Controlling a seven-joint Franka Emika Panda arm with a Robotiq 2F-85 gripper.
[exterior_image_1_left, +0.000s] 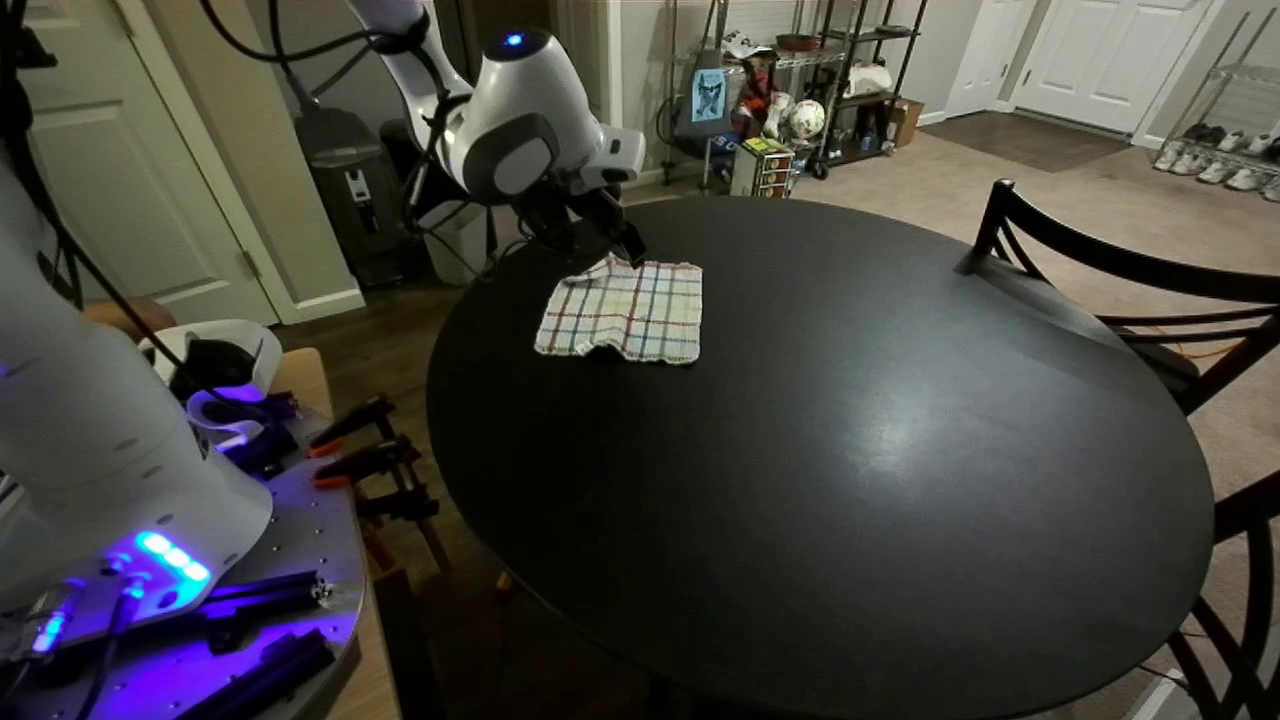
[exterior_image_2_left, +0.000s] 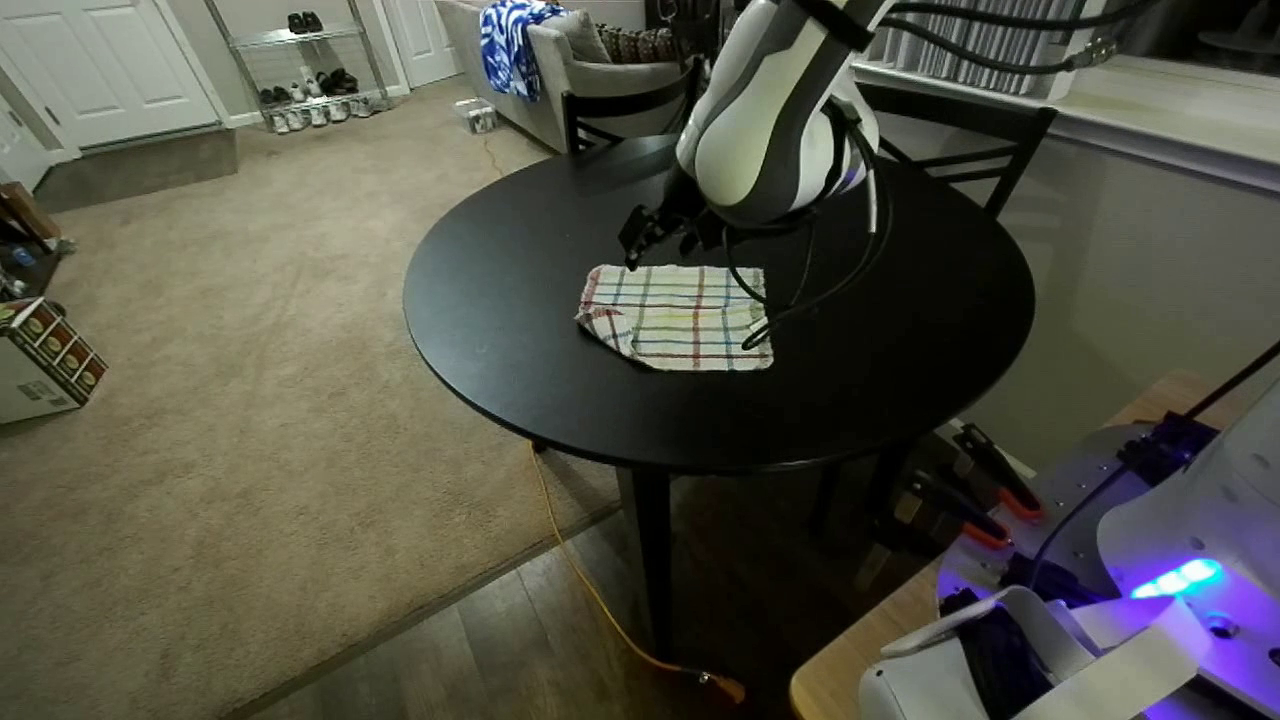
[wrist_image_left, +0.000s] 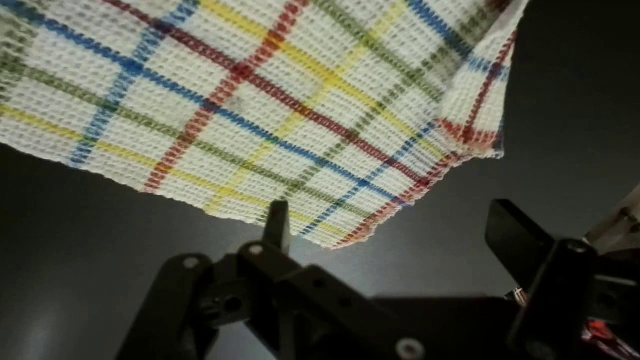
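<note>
A white cloth with red, blue, green and yellow checks (exterior_image_1_left: 630, 312) lies on the round black table (exterior_image_1_left: 850, 500). One corner of the cloth (exterior_image_2_left: 690, 318) is folded over on itself, and its edges look slightly wavy. In the wrist view, my gripper (wrist_image_left: 389, 207) has its fingers wide apart with nothing between them. The left finger (wrist_image_left: 276, 227) overlaps the near border of the cloth (wrist_image_left: 240, 115); whether it touches cannot be told. The right finger (wrist_image_left: 517, 240) stands over bare table. In both exterior views the gripper is just above the cloth's far edge.
Black chairs (exterior_image_1_left: 1130, 265) stand round the table. Loose cables (exterior_image_2_left: 840, 290) hang from the arm down over the cloth. Beside the table is the robot's base stand with black clamps (exterior_image_1_left: 365, 455) and a white headset (exterior_image_2_left: 930, 670). A box (exterior_image_1_left: 762, 168) sits on the floor behind.
</note>
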